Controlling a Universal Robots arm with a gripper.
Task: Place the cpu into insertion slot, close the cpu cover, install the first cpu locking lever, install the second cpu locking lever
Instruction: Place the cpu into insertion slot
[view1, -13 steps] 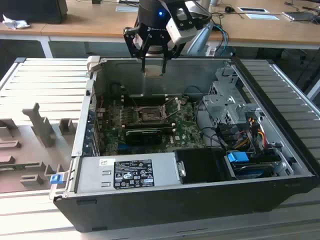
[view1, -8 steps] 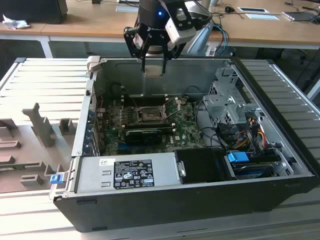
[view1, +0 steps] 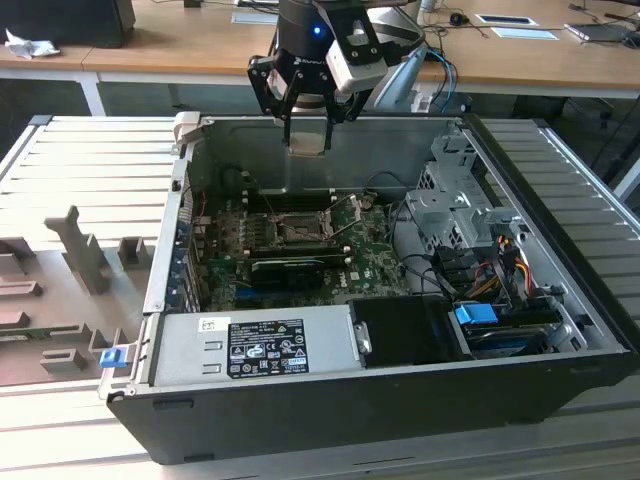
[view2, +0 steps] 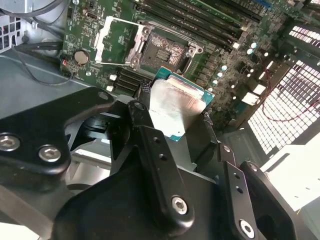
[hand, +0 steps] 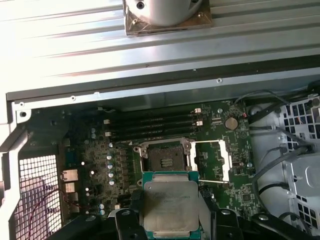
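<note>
Stage: first step in hand, nothing seated yet.
- Black two-finger claw (view1: 306, 130) clamped on cpu (hand: 170, 207), a small flat square chip with pale silver-grey metal face. Fingers pinch two opposite edges.
- cpu hangs above open black metal case (view1: 400, 400), at 12 o'clock of insertion slot (hand: 164, 159) in exterior view, well apart from it.
- insertion slot: square dark socket, silver rim, brownish centre, in green circuit board (view1: 375, 255). Bare.
- cpu cover (hand: 225, 160): thin silver-grey window frame, swung open at slot's 3 o'clock.
- Left, by my reading: seating, cover, both levers.
- cpu look: dull scuffed sheen, thin green border, held level.
</note>
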